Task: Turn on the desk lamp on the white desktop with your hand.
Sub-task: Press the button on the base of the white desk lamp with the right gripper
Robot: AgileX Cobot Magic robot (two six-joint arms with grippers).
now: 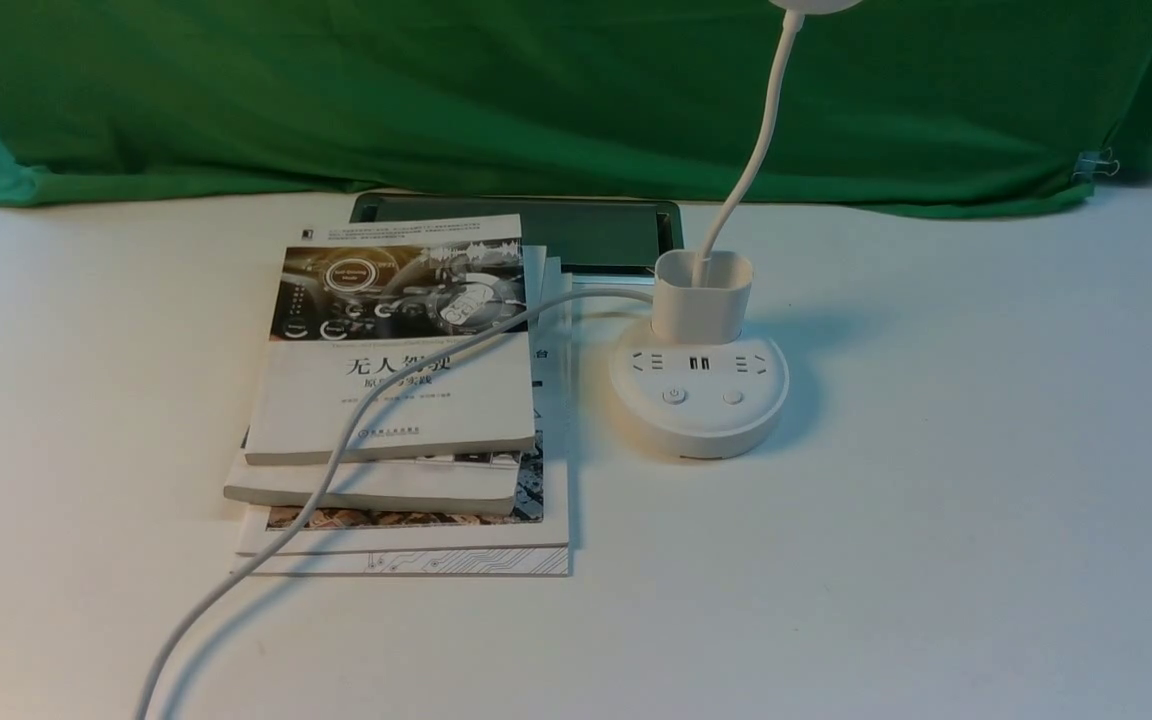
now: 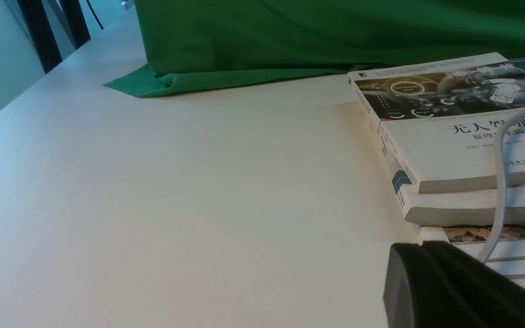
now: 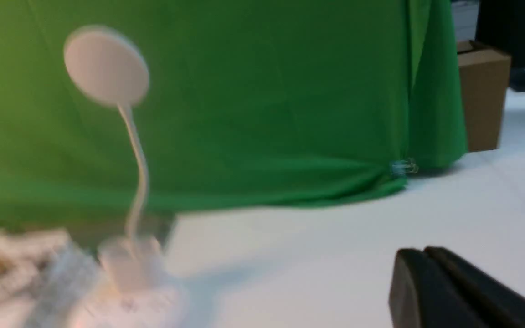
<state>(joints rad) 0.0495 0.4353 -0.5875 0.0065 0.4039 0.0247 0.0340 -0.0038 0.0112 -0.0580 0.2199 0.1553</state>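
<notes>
**Desk lamp waits untouched.** The right hand [image 3: 419, 256], its dark fingers shut flat against each other and holding nothing, hangs well above the white surface [image 3: 317, 255]. The desk lamp [image 3: 130, 273] stands out ahead of it, well apart. This wrist view is blurred. It shows the lamp's round head raised on a thin curved neck against the green cloth [image 3: 262, 114]. A brown cardboard box [image 3: 483, 98] sits far beyond the hand, past the cloth's edge, where a small metal clip [image 3: 403, 167] pinches the fabric.

Neither hand shows in the front view. There the lamp's round base [image 1: 698, 420] rests flat on the surface and carries sockets and two buttons [image 1: 674, 396] on its top. The squarish cup [image 1: 703, 295] stands upright at the back of the base, and the neck [image 1: 756, 150] rises out of it until the top of the frame cuts off the head.

The left hand [image 2: 419, 249] is also closed and empty, its fingers lying together close above the surface. A stack of books [image 2: 463, 150] lies just ahead of it, with the lowest ones right beyond the fingertips. A white cable [image 2: 499, 182] runs from the lamp's base across the top cover, down the stack's near side and past the left hand's fingertips. It leaves the frame at the near edge. A dark flat panel [image 1: 576, 230] lies behind the books, at the foot of the cloth and beside the lamp's cup, farther from both hands than the books are.
</notes>
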